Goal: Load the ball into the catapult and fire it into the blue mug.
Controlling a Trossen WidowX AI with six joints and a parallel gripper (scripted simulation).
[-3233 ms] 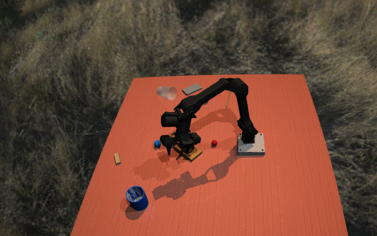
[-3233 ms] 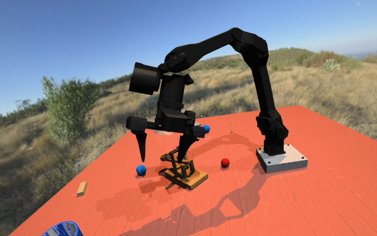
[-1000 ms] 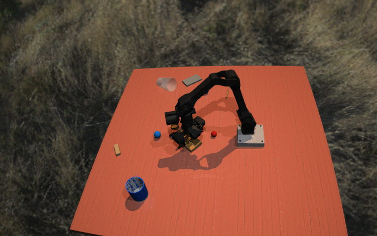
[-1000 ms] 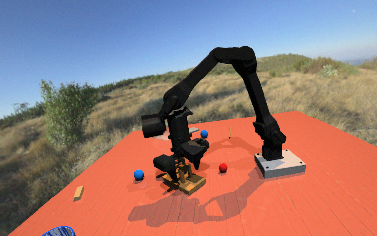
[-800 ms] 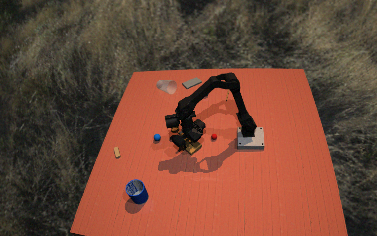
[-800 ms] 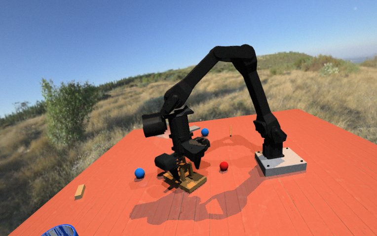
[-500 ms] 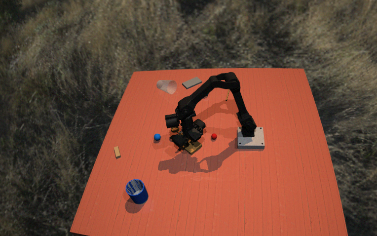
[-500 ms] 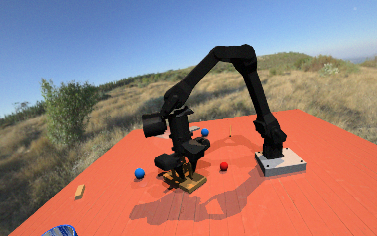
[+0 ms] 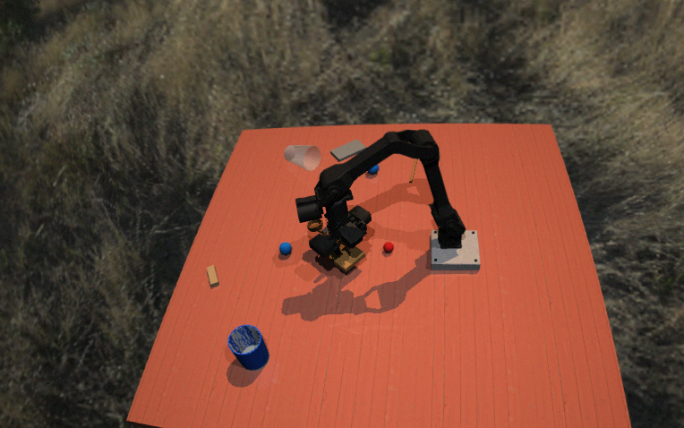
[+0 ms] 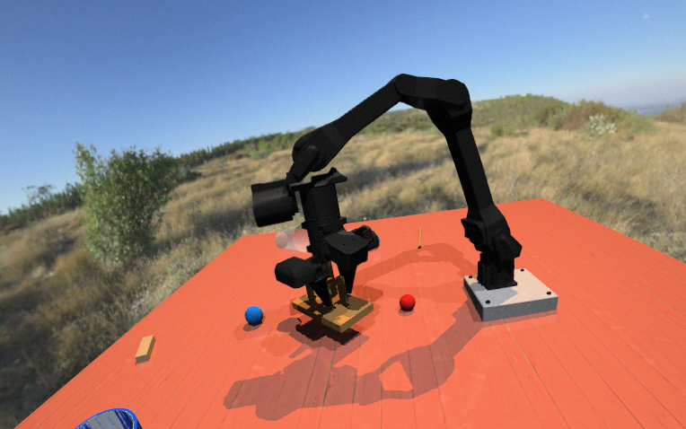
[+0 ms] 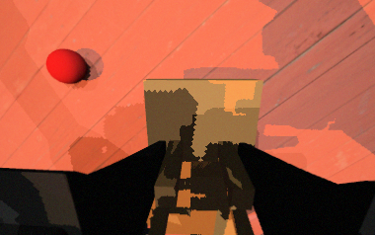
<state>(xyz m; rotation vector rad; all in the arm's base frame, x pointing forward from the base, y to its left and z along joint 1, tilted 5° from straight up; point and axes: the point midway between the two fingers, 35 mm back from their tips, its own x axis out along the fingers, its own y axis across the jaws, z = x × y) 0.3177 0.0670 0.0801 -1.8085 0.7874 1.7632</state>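
The wooden catapult [image 9: 350, 260] [image 10: 348, 313] [image 11: 227, 123] is between the fingers of my gripper [image 9: 340, 251] [image 10: 338, 298] [image 11: 201, 148], which is shut on its uprights. Its base looks slightly raised, with a dark shadow below it. The round cup [image 9: 315, 225] of its throwing arm shows left of the gripper; whether a ball is in it I cannot tell. The blue mug [image 9: 254, 355] [image 10: 109, 420] stands upright at the front left. A red ball [image 9: 388, 247] [image 10: 407, 302] [image 11: 66, 65] lies right of the catapult, and a blue ball [image 9: 285, 248] [image 10: 253, 315] left of it.
A second blue ball [image 9: 372, 169] lies behind the arm. A clear cup [image 9: 303, 156] [image 10: 292, 239] lies on its side at the back, near a grey slab [image 9: 347, 149] and a pencil [image 9: 414, 171] [image 10: 419, 237]. A wooden block [image 9: 212, 276] [image 10: 145, 348] lies at the left.
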